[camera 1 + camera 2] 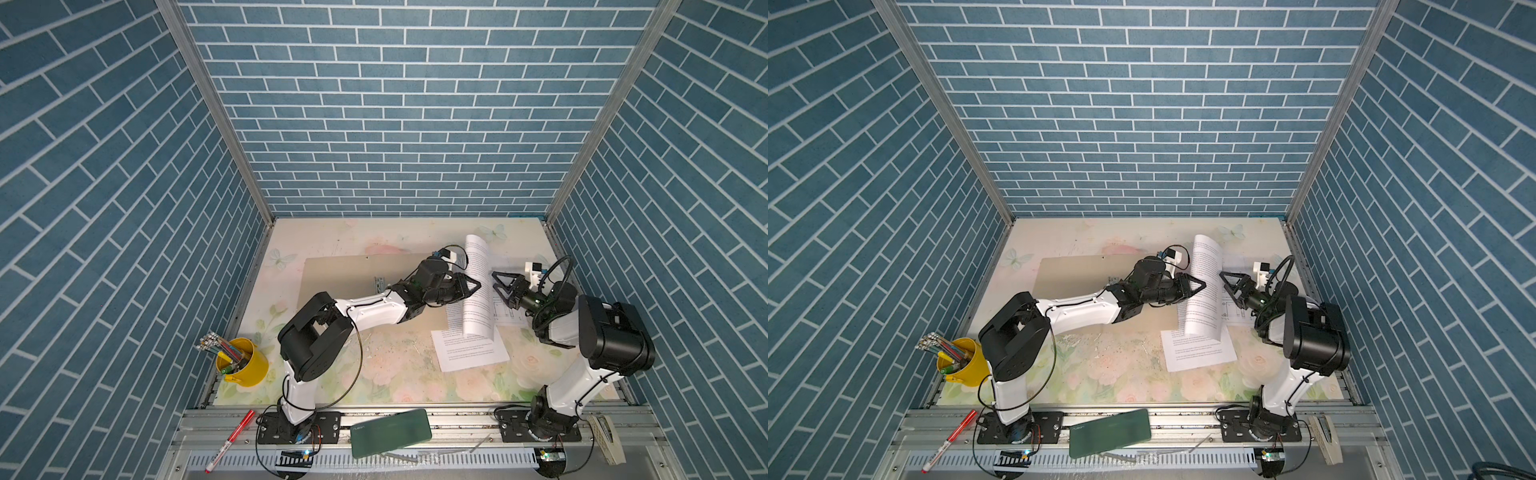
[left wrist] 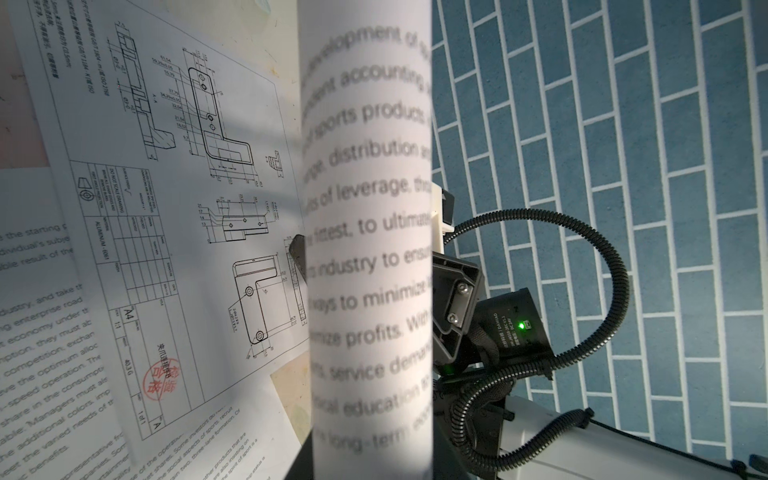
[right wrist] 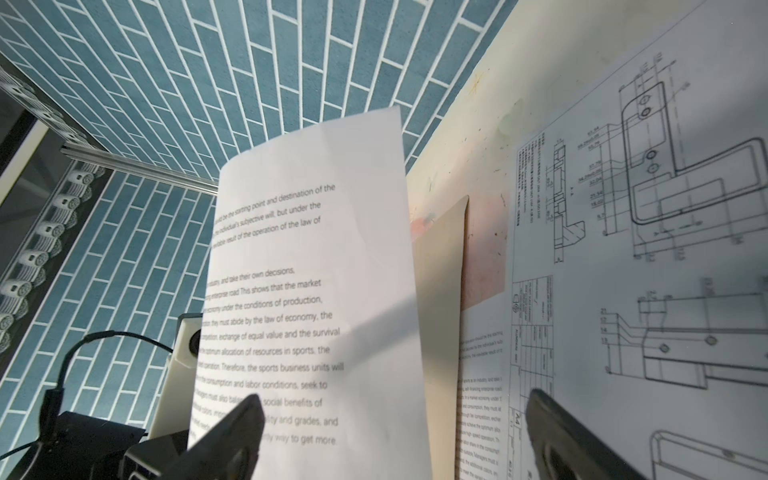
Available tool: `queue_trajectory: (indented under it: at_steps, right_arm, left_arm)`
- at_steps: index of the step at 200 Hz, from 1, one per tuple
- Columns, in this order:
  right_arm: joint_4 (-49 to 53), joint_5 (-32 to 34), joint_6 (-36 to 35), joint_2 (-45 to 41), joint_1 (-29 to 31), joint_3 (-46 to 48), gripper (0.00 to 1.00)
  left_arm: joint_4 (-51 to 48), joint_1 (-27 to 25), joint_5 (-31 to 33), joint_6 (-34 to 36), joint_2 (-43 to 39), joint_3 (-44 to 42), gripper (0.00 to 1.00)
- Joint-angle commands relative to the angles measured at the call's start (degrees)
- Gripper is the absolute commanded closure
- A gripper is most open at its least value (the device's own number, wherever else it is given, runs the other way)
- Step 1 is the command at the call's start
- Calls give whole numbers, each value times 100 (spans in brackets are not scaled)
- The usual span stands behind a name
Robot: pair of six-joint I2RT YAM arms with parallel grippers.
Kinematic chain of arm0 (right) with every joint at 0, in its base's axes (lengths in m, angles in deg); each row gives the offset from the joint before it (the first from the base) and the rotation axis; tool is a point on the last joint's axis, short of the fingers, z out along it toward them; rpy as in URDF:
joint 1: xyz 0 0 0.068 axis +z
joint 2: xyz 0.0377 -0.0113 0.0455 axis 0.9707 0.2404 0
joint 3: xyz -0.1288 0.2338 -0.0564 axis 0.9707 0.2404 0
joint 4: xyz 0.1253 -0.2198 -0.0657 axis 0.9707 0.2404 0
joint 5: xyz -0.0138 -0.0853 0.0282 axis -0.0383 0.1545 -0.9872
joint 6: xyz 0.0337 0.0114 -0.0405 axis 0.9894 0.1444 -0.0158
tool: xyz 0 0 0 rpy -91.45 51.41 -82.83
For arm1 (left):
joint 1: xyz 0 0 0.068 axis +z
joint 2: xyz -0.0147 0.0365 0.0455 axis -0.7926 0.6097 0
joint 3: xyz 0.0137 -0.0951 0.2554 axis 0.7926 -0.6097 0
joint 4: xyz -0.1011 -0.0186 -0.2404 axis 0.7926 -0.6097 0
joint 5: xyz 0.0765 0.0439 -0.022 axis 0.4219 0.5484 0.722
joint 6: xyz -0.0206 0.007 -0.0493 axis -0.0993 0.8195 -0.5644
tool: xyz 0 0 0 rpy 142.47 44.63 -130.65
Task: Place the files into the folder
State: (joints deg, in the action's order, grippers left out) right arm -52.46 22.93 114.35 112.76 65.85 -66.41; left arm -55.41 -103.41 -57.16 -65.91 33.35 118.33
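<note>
At the desk's [image 1: 395,374] left edge stands a yellow cup [image 1: 243,365] of pens, with a red marker [image 1: 230,440] on the metal rail in front of it. Next, on the far left-middle of the desk, the folder [image 1: 340,278] lies flat and tan, its metal clip [image 1: 378,283] showing beside the left arm that reaches across it. A dark green case [image 1: 390,432] rests on the front rail near the middle. Right of the folder, the left end effector [image 1: 473,286] is clamped on the edge of the raised text sheet [image 1: 480,299], which stands off the desk in a tall curl (it bends over sideways); the left wrist view shows that same sheet [image 2: 370,249] close up and out of focus. Below it, the flat text sheet [image 1: 469,353] lies on the desk just beside the folder's near right corner. The diagram sheet [image 1: 505,316] lies further right, partly over the flat text sheet, as the left wrist view [image 2: 187,187] makes plain. The right end effector [image 1: 498,286] hangs over the diagram sheet with its jaws spread wide, facing the raised text sheet's free edge; whether a fingertip [image 3: 232,436] touches the paper I cannot tell. All three sheets are outside the folder.
</note>
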Motion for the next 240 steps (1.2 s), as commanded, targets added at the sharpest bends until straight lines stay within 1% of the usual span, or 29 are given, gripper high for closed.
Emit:
queue_trajectory:
  at_steps: [1,7,26,66,110,132,142,153,156,167,179,201,240]
  right_arm:
    - [-792,-215,451,35,91,13,6]
    - [-791,-220,456,2,132,0,6]
    - [-791,-229,521,-66,252,-60,7]
    - [-787,-233,745,-439,353,-98,13]
    - [-756,-218,1011,-797,334,-63,28]
    - [-659,-216,1060,-879,338,-65,43]
    - [-577,-225,1063,-938,338,-54,49]
    - [-471,-225,1020,-1016,338,-20,49]
    - [-429,-224,1001,-1043,338,-11,49]
    - [-204,-203,905,-1139,338,7,52]
    - [-78,-190,864,-1237,347,1,55]
    - [72,-190,902,-1436,361,-36,66]
    - [616,-337,798,-1815,427,-171,76]
  left_arm:
    - [162,27,-29,46,-204,8,66]
    - [175,27,-32,-114,-195,6,66]
    - [244,20,-61,-167,-168,33,67]
    - [303,27,-77,-169,-200,8,67]
    - [162,95,-34,-53,-384,-210,67]
    - [135,166,-26,-37,-513,-379,67]
    - [67,198,-8,-19,-592,-443,67]
    - [-7,229,19,-23,-671,-519,67]
    - [-47,233,28,120,-698,-531,67]
    - [-174,254,70,227,-767,-562,67]
    - [-268,255,74,286,-783,-571,67]
    - [-286,273,25,286,-735,-563,67]
    - [-239,295,20,289,-729,-614,66]
